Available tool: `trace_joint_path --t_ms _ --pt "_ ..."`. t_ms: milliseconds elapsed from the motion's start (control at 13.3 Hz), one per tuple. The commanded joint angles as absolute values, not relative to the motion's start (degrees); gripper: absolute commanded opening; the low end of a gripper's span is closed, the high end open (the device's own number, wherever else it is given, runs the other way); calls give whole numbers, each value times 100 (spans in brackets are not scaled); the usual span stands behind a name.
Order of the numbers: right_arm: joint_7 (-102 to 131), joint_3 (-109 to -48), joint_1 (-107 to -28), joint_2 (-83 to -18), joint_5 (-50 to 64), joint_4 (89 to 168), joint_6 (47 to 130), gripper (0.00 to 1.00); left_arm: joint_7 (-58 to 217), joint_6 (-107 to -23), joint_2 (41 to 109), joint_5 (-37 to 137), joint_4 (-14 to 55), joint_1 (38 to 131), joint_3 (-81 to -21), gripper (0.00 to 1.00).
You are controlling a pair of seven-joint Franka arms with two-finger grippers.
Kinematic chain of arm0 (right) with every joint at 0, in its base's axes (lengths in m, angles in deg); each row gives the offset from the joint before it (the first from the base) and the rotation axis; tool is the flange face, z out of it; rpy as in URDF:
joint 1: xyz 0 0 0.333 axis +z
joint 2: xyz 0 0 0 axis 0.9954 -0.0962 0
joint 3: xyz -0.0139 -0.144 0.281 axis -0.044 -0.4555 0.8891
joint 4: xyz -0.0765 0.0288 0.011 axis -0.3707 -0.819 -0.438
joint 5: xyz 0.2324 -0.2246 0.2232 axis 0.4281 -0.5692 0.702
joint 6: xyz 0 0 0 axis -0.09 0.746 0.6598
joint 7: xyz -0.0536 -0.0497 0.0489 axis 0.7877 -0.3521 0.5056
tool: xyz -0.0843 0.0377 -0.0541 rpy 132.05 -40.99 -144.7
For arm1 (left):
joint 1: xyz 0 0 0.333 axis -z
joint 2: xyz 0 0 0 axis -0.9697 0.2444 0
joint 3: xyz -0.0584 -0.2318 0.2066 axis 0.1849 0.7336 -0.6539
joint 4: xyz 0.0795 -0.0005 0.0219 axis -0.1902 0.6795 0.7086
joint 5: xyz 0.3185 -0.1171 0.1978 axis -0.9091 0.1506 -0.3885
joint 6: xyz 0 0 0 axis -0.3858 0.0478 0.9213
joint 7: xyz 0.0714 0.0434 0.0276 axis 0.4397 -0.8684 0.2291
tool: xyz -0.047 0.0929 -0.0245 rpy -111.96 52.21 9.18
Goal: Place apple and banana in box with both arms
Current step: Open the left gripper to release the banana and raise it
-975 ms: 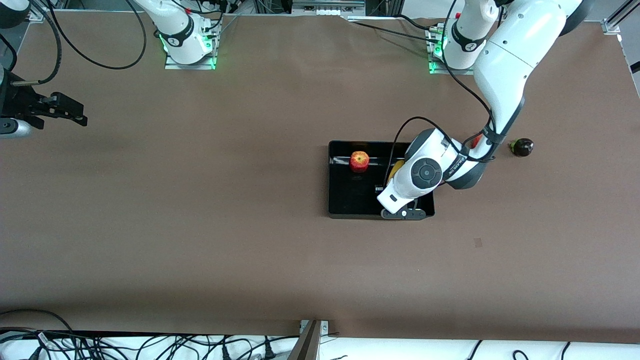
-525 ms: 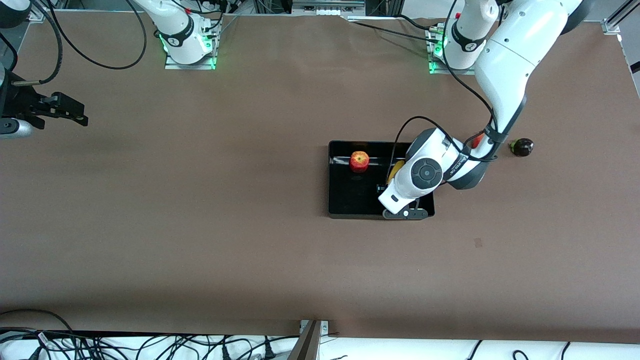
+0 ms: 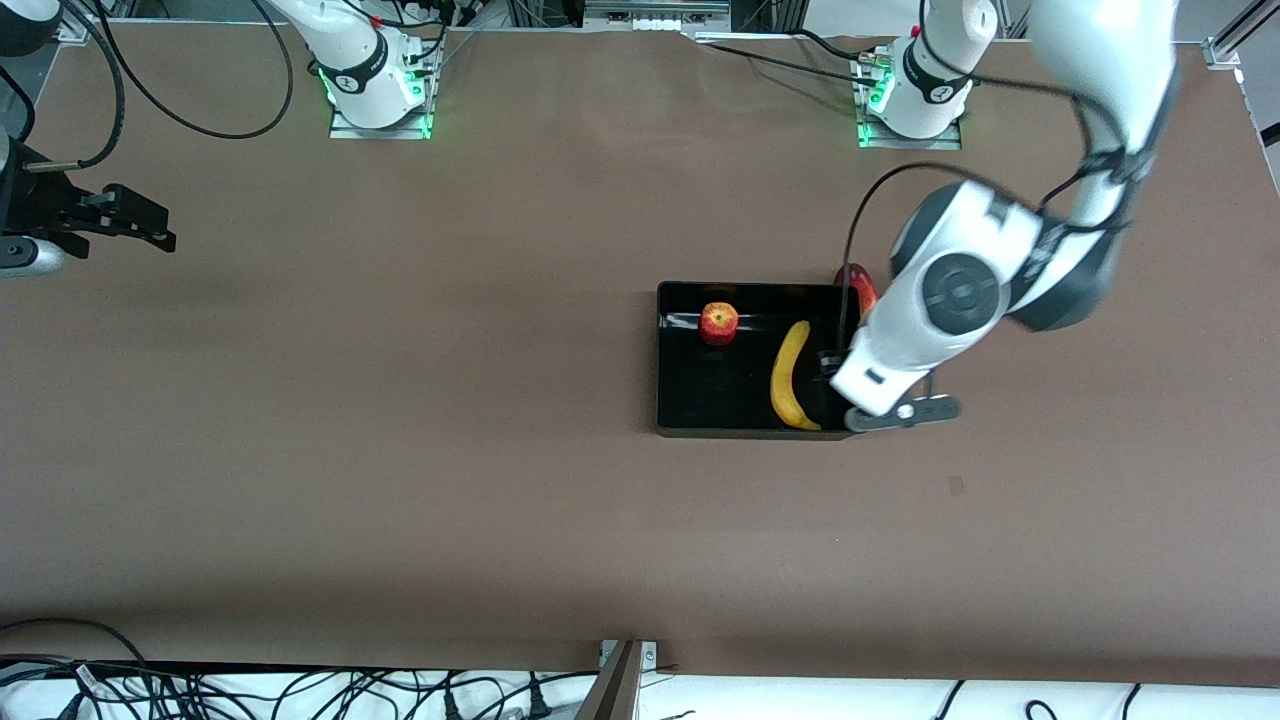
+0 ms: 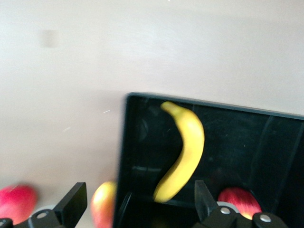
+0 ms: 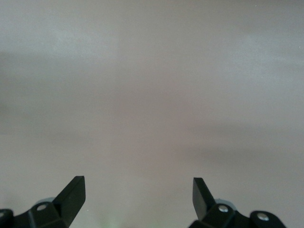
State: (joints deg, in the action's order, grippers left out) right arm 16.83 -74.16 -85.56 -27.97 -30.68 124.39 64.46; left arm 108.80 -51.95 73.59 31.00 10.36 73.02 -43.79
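Lying in the box (image 3: 690, 400) right of centre, banana (image 3: 790, 378) and apple (image 3: 719, 322) need no holding: left gripper (image 4: 137, 202) above its edge and waiting right gripper (image 5: 137, 197) at upper left gape wide, fingers empty.

Robotics lab: 2 bolted arm bases (image 3: 378, 95), brown-covered table (image 3: 400, 450), loose cables (image 3: 250, 690), aluminium framing (image 3: 640, 15).

We see the glossy black rectangular plastic box (image 3: 680, 400) lying open-topped on the table. Inside it, the small red apple with yellow patches (image 3: 718, 322) sits upright by the wall farthest from the front camera. The long curved yellow banana (image 3: 789, 376) lies flat beside it, toward the left arm's end.
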Motion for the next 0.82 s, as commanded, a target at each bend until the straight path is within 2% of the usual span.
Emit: trace_joint_path --t_ms 0,150,450,750 --pt "1667 -7454 -8501 -2820 -2976 12324 6354 100 10765 -4034 6686 3571 423 7084 -4704 100" --pt "1667 -7462 -8501 -2829 -2976 12324 6354 100 9864 -3768 6088 3992 403 7084 -5319 100" --pt "1667 -7445 -8492 -2820 -2976 12324 6345 100 8490 -3495 5331 4267 429 7286 -6506 100" --pt "1666 -7436 -8492 -2820 -2976 12324 6345 100 7855 -3450 5039 4188 500 7540 -7096 100"
